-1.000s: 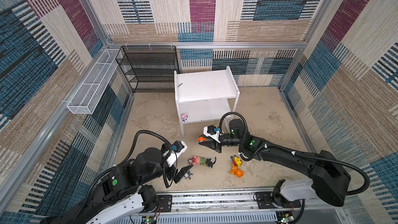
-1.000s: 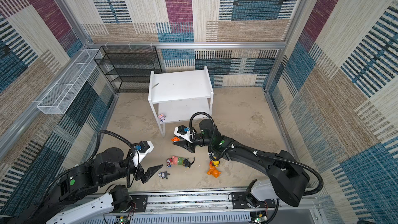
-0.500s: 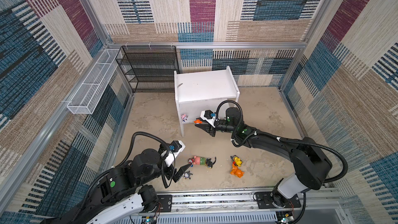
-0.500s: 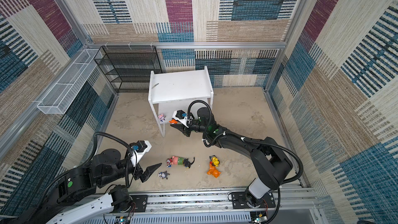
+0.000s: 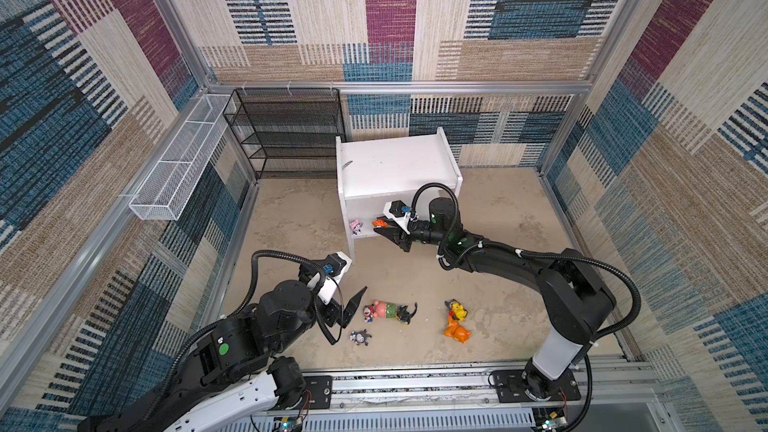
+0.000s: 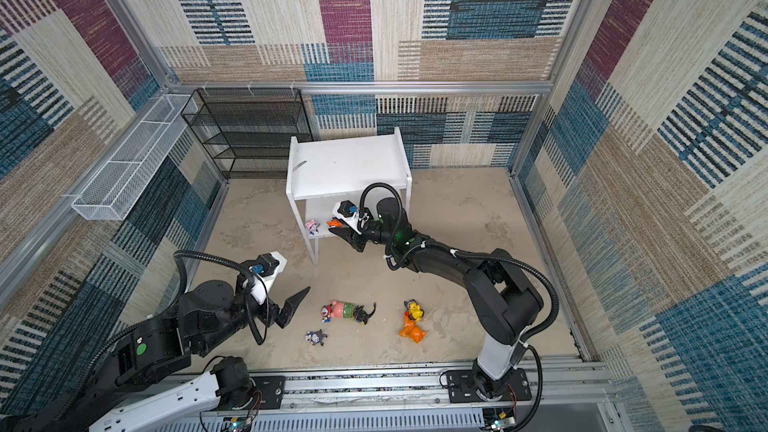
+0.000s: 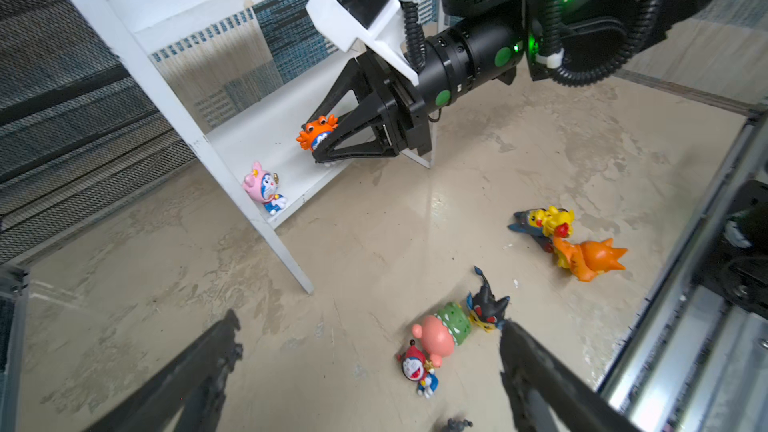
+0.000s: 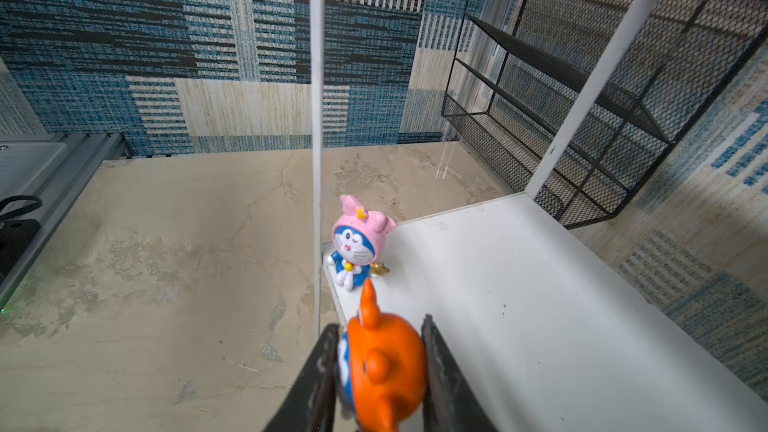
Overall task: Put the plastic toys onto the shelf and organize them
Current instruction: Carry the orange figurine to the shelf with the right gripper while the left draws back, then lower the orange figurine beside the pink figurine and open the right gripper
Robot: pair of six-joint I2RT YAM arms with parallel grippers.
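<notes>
Over lower shelf board [image 8: 561, 305]: orange toy [image 8: 384, 371] clamped in right gripper [image 7: 319, 140].

The left arm is folded low over the floor's near-left part, its left gripper [image 6: 298, 304] spread wide with nothing between the fingers, while the right arm stretches from the near edge, wrist level, its right gripper [image 5: 379, 226] clamped on the orange figurine [image 8: 384, 363] at the front edge of the shelf [image 5: 395, 162] lower board.

The right claw [image 8: 379, 326] has carried the orange toy [image 8: 382, 371] to the shelf [image 8: 540, 284].
</notes>
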